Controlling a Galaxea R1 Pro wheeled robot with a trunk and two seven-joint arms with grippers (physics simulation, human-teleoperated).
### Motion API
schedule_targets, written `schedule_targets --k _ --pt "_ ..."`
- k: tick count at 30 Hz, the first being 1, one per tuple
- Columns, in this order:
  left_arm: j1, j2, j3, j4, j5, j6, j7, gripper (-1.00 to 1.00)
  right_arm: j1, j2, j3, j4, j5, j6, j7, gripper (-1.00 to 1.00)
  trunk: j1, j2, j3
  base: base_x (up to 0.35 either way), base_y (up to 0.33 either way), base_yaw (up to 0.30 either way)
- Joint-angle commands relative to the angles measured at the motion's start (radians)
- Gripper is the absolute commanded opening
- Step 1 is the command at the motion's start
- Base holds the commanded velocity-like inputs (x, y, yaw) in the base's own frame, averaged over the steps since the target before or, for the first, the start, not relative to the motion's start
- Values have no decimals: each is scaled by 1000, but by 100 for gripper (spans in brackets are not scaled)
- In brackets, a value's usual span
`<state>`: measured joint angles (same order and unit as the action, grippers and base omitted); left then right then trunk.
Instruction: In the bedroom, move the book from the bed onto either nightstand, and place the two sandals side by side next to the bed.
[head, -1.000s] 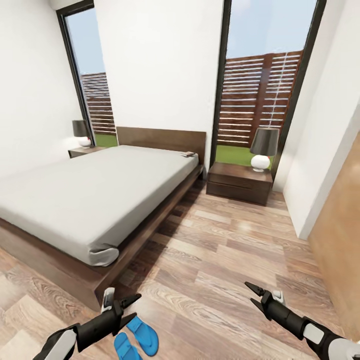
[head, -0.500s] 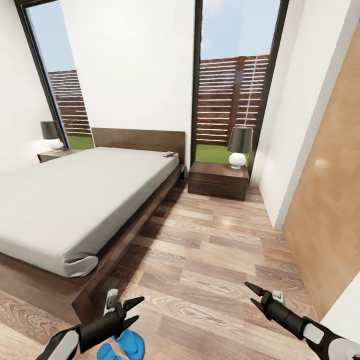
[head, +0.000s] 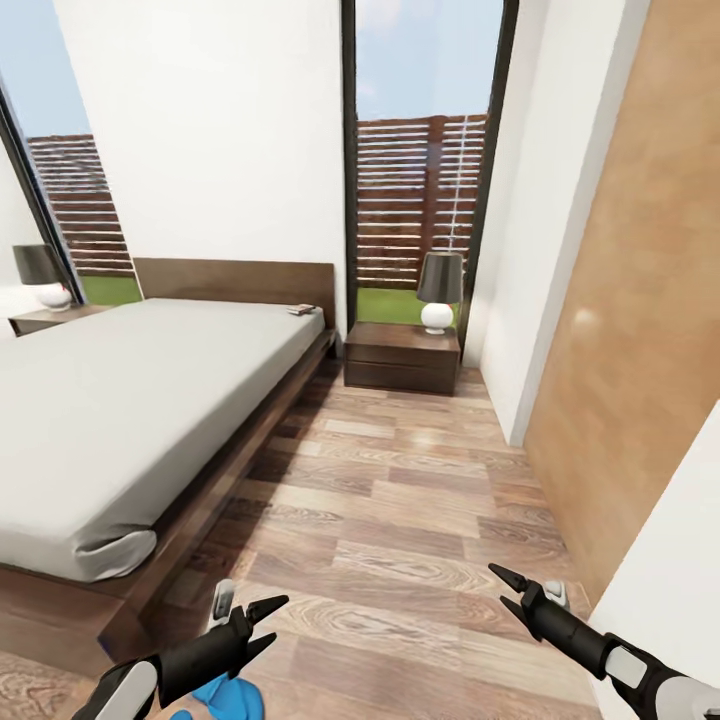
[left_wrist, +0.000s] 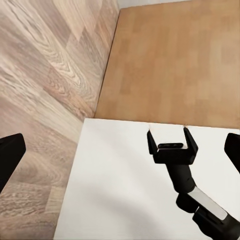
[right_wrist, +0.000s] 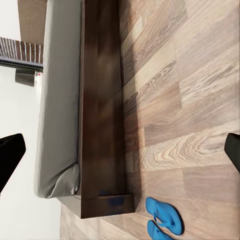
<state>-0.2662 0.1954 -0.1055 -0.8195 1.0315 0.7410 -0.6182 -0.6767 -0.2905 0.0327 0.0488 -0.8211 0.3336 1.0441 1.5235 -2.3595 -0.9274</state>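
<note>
Fingers of the left gripper (head: 262, 620) stand spread and hold nothing, low over the floor (head: 420, 520) near the bed's foot corner; the right gripper (head: 505, 588) is likewise parted and empty, near the wooden door (head: 640, 330). In the left wrist view the right gripper (left_wrist: 170, 137) shows against a white surface with both fingers apart.

A broad strip of bare planks runs between the bed (head: 130, 400) and the white wall (head: 520, 250), reaching to the nightstand (head: 402, 358), which carries a lamp (head: 438, 290) beside the tall window (head: 420, 170). The book (head: 302, 309) lies on the mattress at the corner nearest that nightstand, just under the headboard; it is too small to read. A second nightstand (head: 40, 318) is cut off at the view's edge.

The sandals (right_wrist: 164, 220) lie together on the floor just off the bed's foot corner, one cut by the frame; in the head view only a blue scrap shows behind the left arm.
</note>
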Motion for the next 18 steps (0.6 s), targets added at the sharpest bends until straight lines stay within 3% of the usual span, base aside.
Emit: schedule_targets --k 1,18 --pt "0 1 -2 0 7 5 2 100 -2 0 4 3 -9 9 5 100 0 0 -1 0 0 -149" --pt "0 -11 -1 -1 6 3 15 100 -2 1 10 1 -15 -14 -41 100 0 0 -1 0 0 -37"
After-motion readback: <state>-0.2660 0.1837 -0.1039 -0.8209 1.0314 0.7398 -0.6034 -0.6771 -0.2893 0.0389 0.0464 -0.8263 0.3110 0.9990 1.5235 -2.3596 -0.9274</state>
